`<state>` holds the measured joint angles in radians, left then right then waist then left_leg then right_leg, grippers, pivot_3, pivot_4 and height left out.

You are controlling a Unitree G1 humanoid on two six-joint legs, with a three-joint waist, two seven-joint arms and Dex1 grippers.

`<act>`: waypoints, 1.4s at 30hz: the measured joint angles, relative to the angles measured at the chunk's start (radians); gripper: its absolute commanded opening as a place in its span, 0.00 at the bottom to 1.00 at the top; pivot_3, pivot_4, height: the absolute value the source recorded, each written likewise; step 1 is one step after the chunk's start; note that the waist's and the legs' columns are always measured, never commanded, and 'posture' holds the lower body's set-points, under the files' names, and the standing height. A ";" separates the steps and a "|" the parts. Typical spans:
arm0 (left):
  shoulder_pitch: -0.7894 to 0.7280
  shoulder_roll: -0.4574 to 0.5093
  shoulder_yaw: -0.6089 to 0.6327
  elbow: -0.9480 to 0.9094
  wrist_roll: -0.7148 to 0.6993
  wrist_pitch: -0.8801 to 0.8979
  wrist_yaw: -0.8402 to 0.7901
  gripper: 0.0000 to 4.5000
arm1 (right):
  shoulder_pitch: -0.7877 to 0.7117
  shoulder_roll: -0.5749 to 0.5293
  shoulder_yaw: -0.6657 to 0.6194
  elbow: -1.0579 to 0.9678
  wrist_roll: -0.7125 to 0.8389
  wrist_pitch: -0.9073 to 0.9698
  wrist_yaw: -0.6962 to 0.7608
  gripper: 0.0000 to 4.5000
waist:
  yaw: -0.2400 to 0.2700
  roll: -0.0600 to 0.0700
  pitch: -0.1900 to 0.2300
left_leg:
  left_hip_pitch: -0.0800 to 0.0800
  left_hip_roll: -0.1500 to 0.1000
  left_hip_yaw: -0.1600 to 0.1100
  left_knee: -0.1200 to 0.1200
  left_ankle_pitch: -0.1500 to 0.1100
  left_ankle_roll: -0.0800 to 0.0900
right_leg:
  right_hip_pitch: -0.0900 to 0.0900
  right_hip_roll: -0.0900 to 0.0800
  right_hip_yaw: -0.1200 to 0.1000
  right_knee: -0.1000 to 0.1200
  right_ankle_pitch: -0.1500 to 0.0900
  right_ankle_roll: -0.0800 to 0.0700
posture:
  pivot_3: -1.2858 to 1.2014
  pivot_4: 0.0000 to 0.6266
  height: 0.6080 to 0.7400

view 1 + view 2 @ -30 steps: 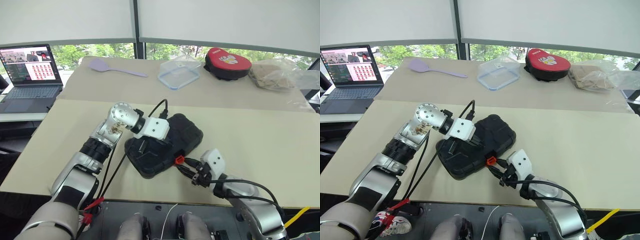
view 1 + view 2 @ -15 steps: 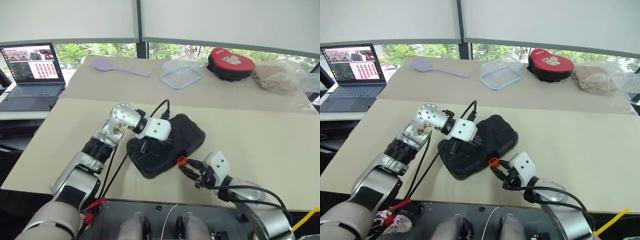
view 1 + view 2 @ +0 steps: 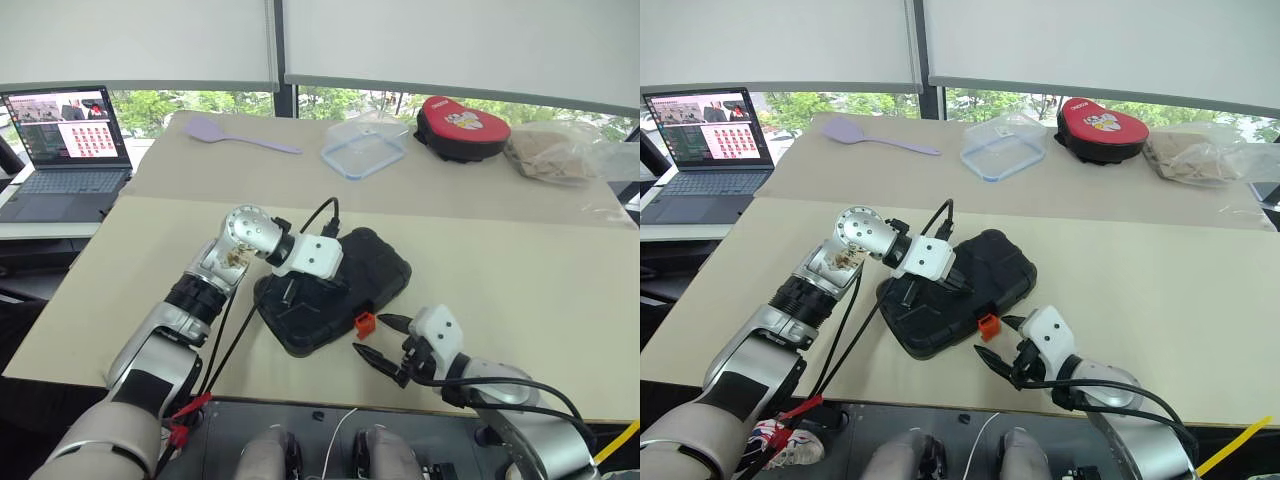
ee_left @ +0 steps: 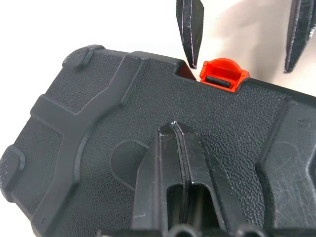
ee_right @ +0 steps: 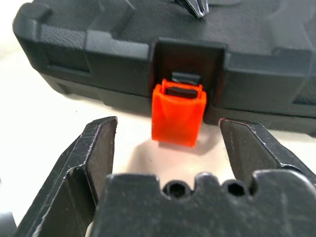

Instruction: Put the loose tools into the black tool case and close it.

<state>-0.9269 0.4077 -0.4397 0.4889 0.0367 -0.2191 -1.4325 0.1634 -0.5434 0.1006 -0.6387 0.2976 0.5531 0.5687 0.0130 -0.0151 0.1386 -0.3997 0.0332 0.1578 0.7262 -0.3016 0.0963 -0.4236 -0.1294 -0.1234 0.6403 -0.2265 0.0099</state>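
Nearest me, my right gripper (image 3: 377, 338) sits at the front edge of the beige table (image 3: 520, 280) with its two black fingers spread wide and empty, one either side of the small orange plastic latch (image 5: 177, 114) without touching it. I judge that stance suits pressing or pinching the latch home, since it hangs loose off the front edge and does not look snapped shut.

Just beyond lies the black moulded plastic tool case (image 3: 340, 290), lid down and lying at an angle on the table. My left gripper (image 4: 174, 148), fingers pressed together and holding nothing, bears down on the textured lid, I think to keep the case shut and stop it sliding while the other hand deals with the latch. No loose tools lie on the table, so I take them to be inside.

Further back stand a clear plastic container (image 3: 360, 148), a lilac spatula (image 3: 235, 136), a red-and-black rounded pouch (image 3: 462, 127) and an open laptop (image 3: 62, 150).
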 measured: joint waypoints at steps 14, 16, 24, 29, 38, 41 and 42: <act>-0.005 -0.002 0.000 0.018 0.002 -0.020 0.002 0.00 | -0.037 -0.063 0.085 0.099 -0.102 -0.077 0.066 0.01 | -0.001 0.000 0.000 | 0.000 0.000 0.000 0.000 -0.001 0.001 | 0.000 -0.001 0.000 -0.001 -0.001 0.002 | 0.52 0.24 0.93; -0.008 -0.003 -0.001 0.022 0.005 -0.022 0.002 0.00 | -0.084 -0.039 0.120 0.133 -0.132 -0.092 0.060 0.01 | -0.001 -0.001 0.000 | 0.001 0.000 -0.001 0.000 -0.001 0.001 | 0.000 -0.001 0.000 -0.001 -0.001 0.002 | 0.52 0.24 0.93; -0.009 0.001 -0.001 0.020 0.010 -0.022 0.004 0.00 | -0.155 0.042 0.157 0.226 -0.183 -0.148 0.038 0.01 | -0.003 -0.001 -0.001 | 0.001 0.001 -0.001 0.000 0.001 -0.001 | 0.000 -0.001 0.000 -0.001 0.000 0.000 | 0.52 0.24 0.93; -0.008 0.001 -0.001 0.015 0.013 -0.022 0.008 0.00 | -0.141 0.052 0.147 0.231 -0.177 -0.175 0.038 0.01 | -0.003 -0.001 0.000 | 0.000 0.001 -0.001 0.000 0.000 -0.001 | -0.001 -0.001 0.000 -0.001 0.000 0.001 | 0.52 0.24 0.93; 0.000 -0.003 -0.001 0.000 0.020 -0.025 0.019 0.00 | -0.061 0.055 0.073 0.156 -0.161 -0.217 0.035 0.01 | -0.001 -0.001 0.000 | -0.001 0.000 -0.001 0.000 0.003 -0.005 | -0.001 -0.001 0.000 -0.001 0.000 0.001 | 0.52 0.24 0.93; 0.000 -0.001 -0.001 0.000 0.021 -0.027 0.019 0.00 | -0.055 0.053 0.071 0.136 -0.161 -0.217 0.035 0.01 | -0.001 -0.001 0.000 | -0.001 0.001 -0.001 0.000 0.000 -0.001 | -0.001 -0.001 0.000 -0.001 0.000 0.002 | 0.52 0.24 0.93; 0.000 -0.001 -0.001 0.000 0.021 -0.028 0.019 0.00 | -0.054 0.054 0.070 0.132 -0.160 -0.216 0.035 0.01 | -0.001 -0.001 0.000 | -0.001 0.001 -0.001 0.000 0.000 0.000 | -0.001 -0.001 0.000 -0.001 0.000 0.002 | 0.52 0.24 0.93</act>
<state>-0.9267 0.4072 -0.4405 0.4891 0.0577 -0.2476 -1.4134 0.1089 -0.4898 0.1708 -0.5068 0.1377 0.3373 0.6039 0.0116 -0.0160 0.1382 -0.4002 0.0338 0.1570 0.7261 -0.3017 0.0965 -0.4245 -0.1302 -0.1234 0.6392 -0.2267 0.0115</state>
